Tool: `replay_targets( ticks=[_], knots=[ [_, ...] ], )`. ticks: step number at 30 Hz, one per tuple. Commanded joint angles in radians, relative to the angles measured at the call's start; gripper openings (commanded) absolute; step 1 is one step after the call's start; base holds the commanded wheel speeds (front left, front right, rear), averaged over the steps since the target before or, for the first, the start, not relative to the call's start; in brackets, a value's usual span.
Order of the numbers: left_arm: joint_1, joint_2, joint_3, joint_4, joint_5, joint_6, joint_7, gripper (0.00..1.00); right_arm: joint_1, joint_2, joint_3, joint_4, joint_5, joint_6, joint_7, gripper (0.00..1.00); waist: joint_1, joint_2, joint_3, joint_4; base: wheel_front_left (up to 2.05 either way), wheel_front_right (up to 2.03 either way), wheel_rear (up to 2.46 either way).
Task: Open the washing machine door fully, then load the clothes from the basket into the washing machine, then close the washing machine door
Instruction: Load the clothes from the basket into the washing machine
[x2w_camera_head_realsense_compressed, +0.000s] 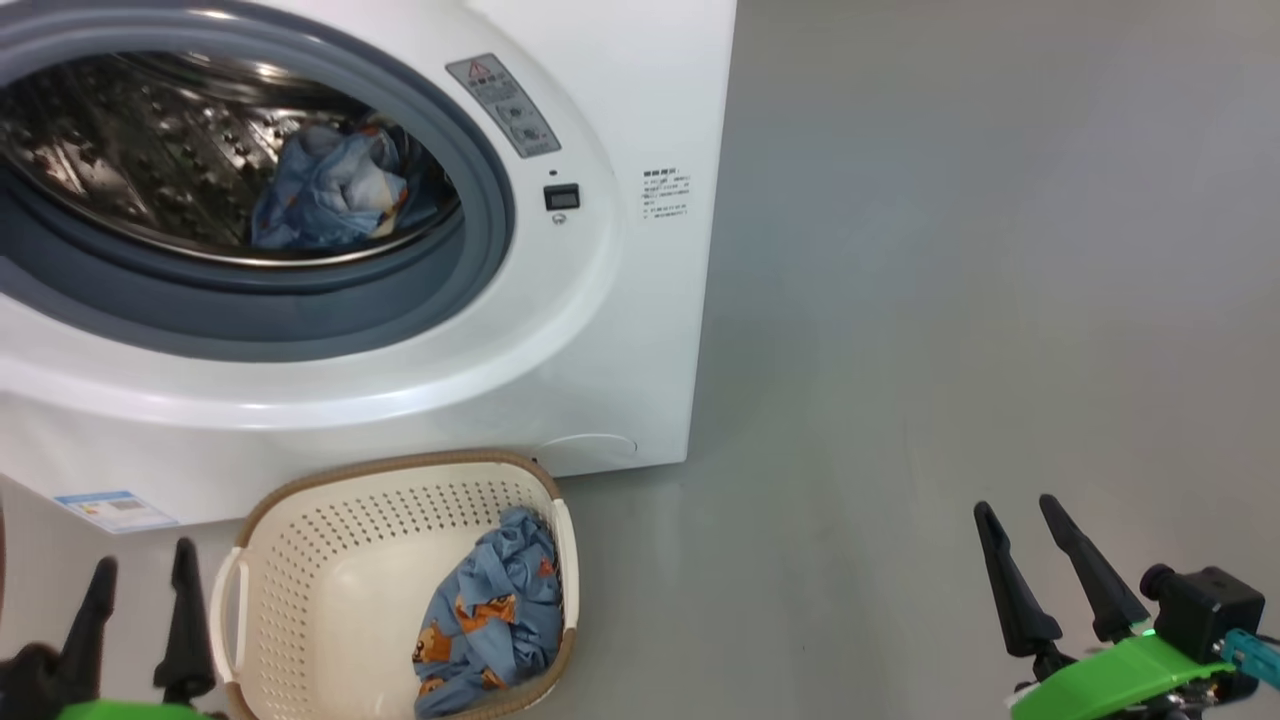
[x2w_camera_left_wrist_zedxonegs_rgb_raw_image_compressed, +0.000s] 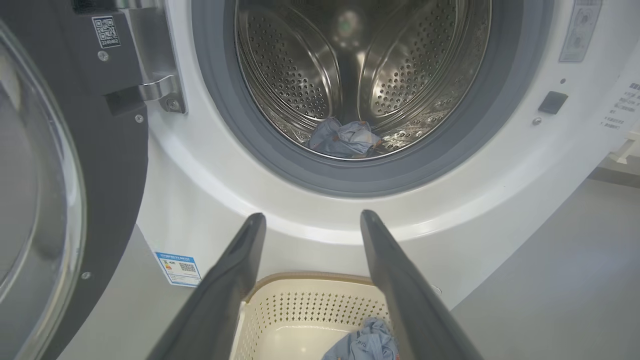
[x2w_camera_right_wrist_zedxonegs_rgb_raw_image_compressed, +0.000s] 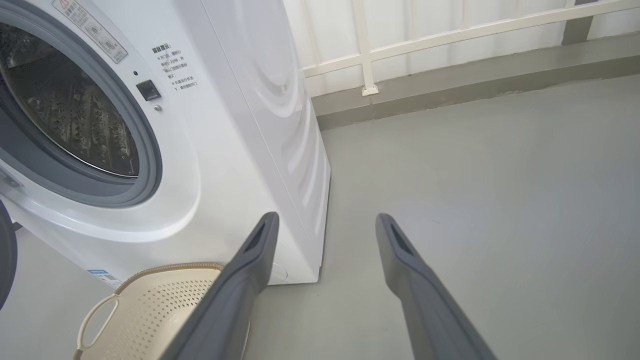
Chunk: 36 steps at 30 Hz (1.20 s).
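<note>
The white washing machine (x2w_camera_head_realsense_compressed: 620, 330) stands open. Its black-rimmed door (x2w_camera_left_wrist_zedxonegs_rgb_raw_image_compressed: 55, 200) is swung wide to the left in the left wrist view. One light blue garment (x2w_camera_head_realsense_compressed: 325, 190) lies in the steel drum (x2w_camera_left_wrist_zedxonegs_rgb_raw_image_compressed: 350, 60). Another garment (x2w_camera_head_realsense_compressed: 490, 610) lies in the cream basket (x2w_camera_head_realsense_compressed: 300, 560) on the floor before the machine. My left gripper (x2w_camera_head_realsense_compressed: 140, 570) is open and empty, just left of the basket. My right gripper (x2w_camera_head_realsense_compressed: 1015, 515) is open and empty over bare floor, far right of the basket. In the left wrist view the open fingers (x2w_camera_left_wrist_zedxonegs_rgb_raw_image_compressed: 235, 280) frame the basket (x2w_camera_left_wrist_zedxonegs_rgb_raw_image_compressed: 310, 305).
Grey floor (x2w_camera_head_realsense_compressed: 950, 300) stretches to the right of the machine. A white railing and a low kerb (x2w_camera_right_wrist_zedxonegs_rgb_raw_image_compressed: 450, 75) run behind it in the right wrist view. A blue label sticker (x2w_camera_head_realsense_compressed: 115, 510) marks the machine's lower left front.
</note>
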Motion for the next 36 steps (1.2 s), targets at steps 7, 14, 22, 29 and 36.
replay_targets(
  ticks=[7,14,22,29,36],
  knots=[
    [0.065,0.0,0.08,-0.083,0.019,-0.002,-0.006,1.0,0.032,-0.018,0.005,-0.029,0.013,0.002,-0.005,1.0,0.0,-0.0001,-0.026,-0.008,0.0,0.0,0.0],
    [0.09,-0.014,0.096,-0.106,0.018,-0.002,-0.006,1.0,0.033,-0.016,0.0,-0.032,0.012,0.002,-0.005,1.0,0.0,-0.0001,-0.022,-0.011,0.0,0.0,0.0],
    [0.086,-0.014,0.095,-0.112,0.014,-0.002,-0.006,1.0,0.027,-0.009,-0.004,-0.035,0.008,0.002,-0.005,1.0,0.0,-0.0001,-0.014,-0.011,0.0,0.0,0.0],
    [0.079,-0.015,0.082,-0.106,0.008,-0.002,-0.006,1.0,0.018,-0.002,-0.006,-0.041,0.006,0.002,-0.005,1.0,0.0,-0.0001,0.005,-0.013,0.0,0.0,0.0],
    [0.042,-0.013,0.001,-0.032,-0.015,-0.002,-0.006,1.0,-0.017,0.018,-0.004,-0.053,-0.003,0.002,-0.005,1.0,0.0,-0.0001,0.067,-0.026,0.0,0.0,0.0]
  ],
)
